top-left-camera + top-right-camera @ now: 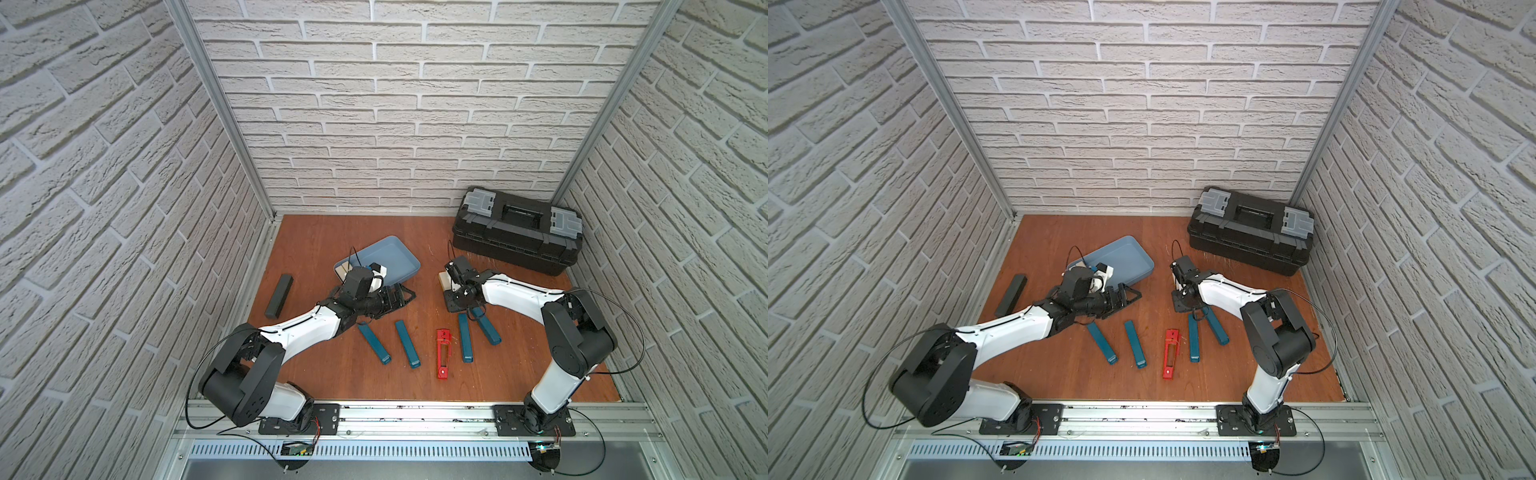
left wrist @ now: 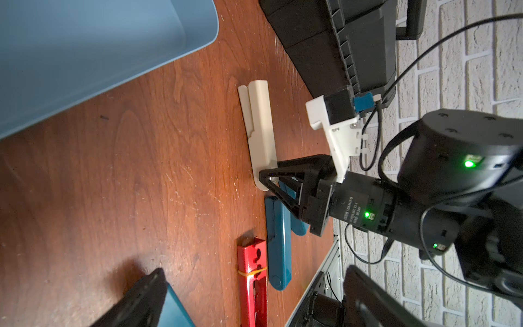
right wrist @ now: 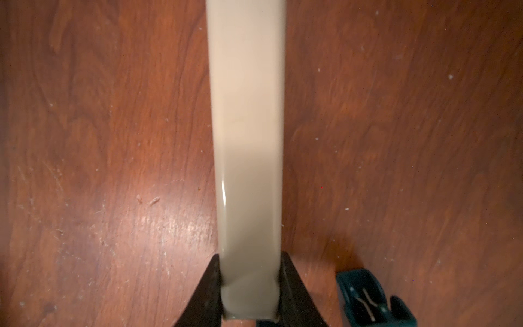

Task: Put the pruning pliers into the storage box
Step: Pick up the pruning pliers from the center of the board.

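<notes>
Right of the storage box (image 1: 392, 255), right gripper (image 3: 250, 266) pinches beige pliers (image 3: 246, 127) (lying front-to-back); left gripper (image 1: 407, 292) gapes.

The only writing that can be read is on the black cylindrical motor housing (image 2: 357, 206) at the right arm's wrist, in the left wrist view. White print there runs sideways and spells "DAMIAO", just beside a small green indicator light (image 2: 367, 214). Two finer lines of print between word and light are too small to read. Nothing else shows legible lettering
</notes>
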